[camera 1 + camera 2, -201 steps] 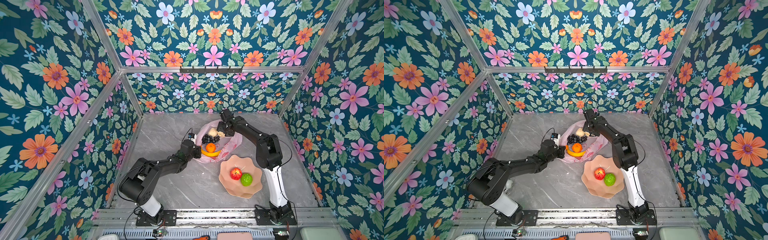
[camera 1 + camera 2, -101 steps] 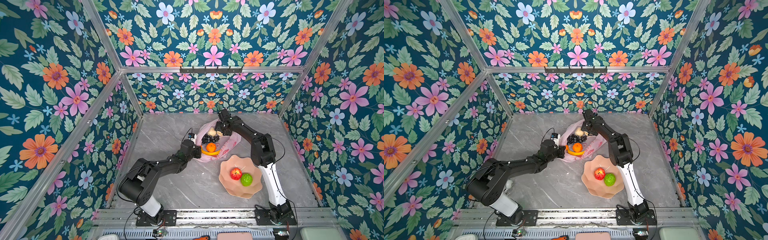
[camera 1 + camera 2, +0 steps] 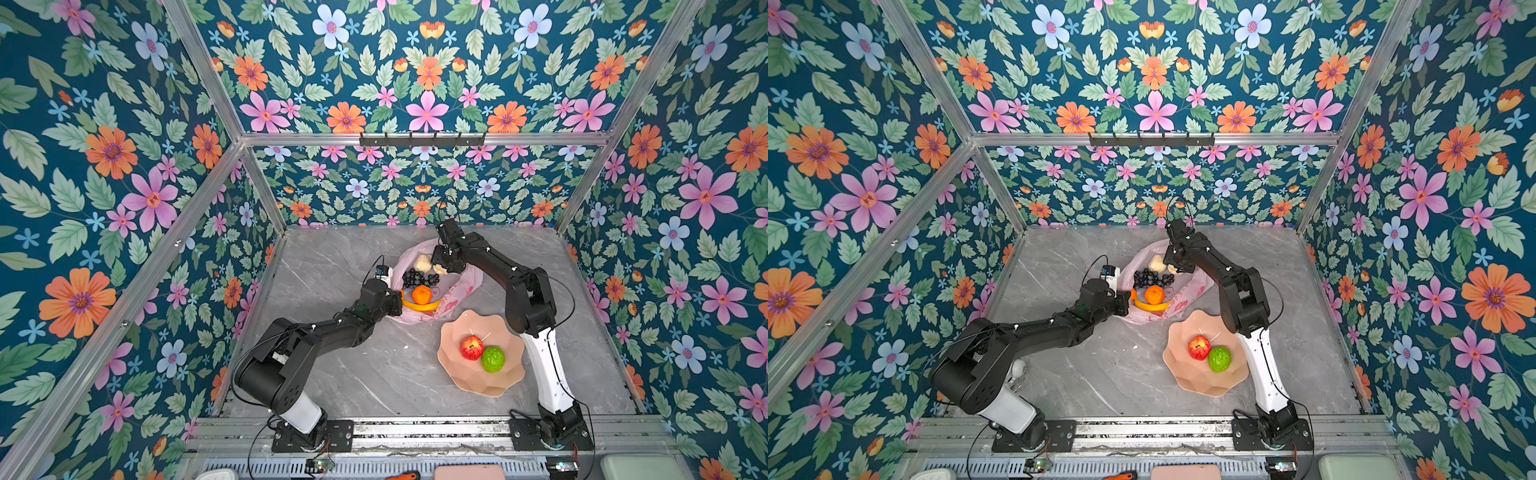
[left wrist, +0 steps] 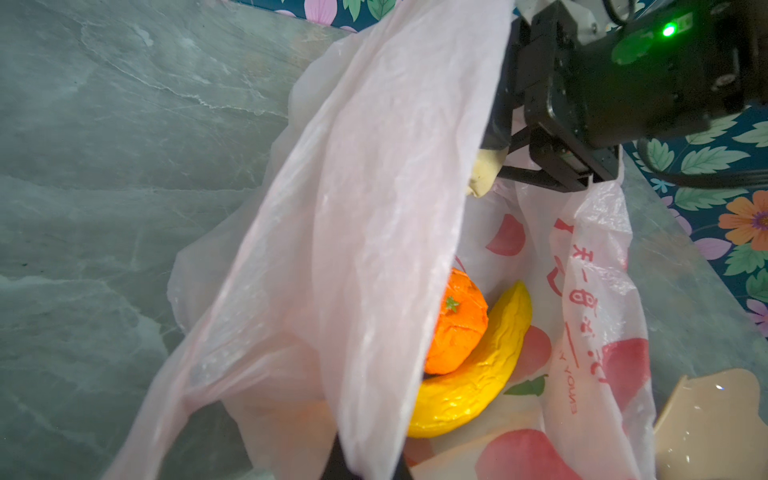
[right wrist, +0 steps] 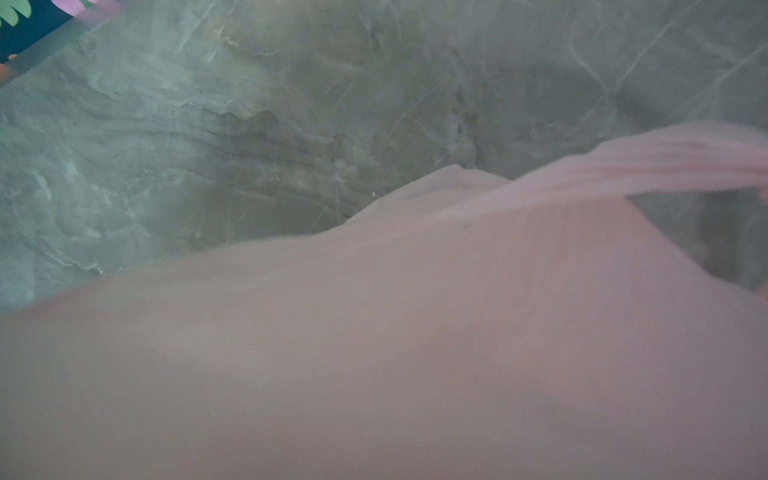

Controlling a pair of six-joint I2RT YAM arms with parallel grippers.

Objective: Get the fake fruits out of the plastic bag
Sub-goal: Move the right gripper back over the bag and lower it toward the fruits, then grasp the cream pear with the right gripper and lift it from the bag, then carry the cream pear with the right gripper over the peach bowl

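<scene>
**Mia:** Left pincer (image 3: 395,300) is pinched tight on the near edge of the plastic bag (image 3: 462,286). It holds the thin pink skin up like a little tent.

**Ben:** And the right pincer (image 4: 496,166)?

**Mia:** It is down inside the bag's mouth. Its fingers sit on both sides of a cream lumpy piece (image 4: 484,173). I cannot tell if they squeeze it.

**Ben:** Where is the bag?

**Mia:** On the grey table (image 3: 365,374), in the middle, near the back. It is crinkly and see-through, with red marks on it.

**Ben:** What is inside?

**Mia:** An orange (image 3: 422,295) sits on a yellow banana (image 3: 424,308). Dark grapes (image 3: 417,277) are behind them, and another cream piece (image 3: 423,262) is further back.

**Ben:** And outside?

**Mia:** A shiny red apple (image 3: 471,347) and a bumpy green fruit (image 3: 493,360) touch each other in the pink wavy bowl (image 3: 453,376), just beside the bag.
</scene>
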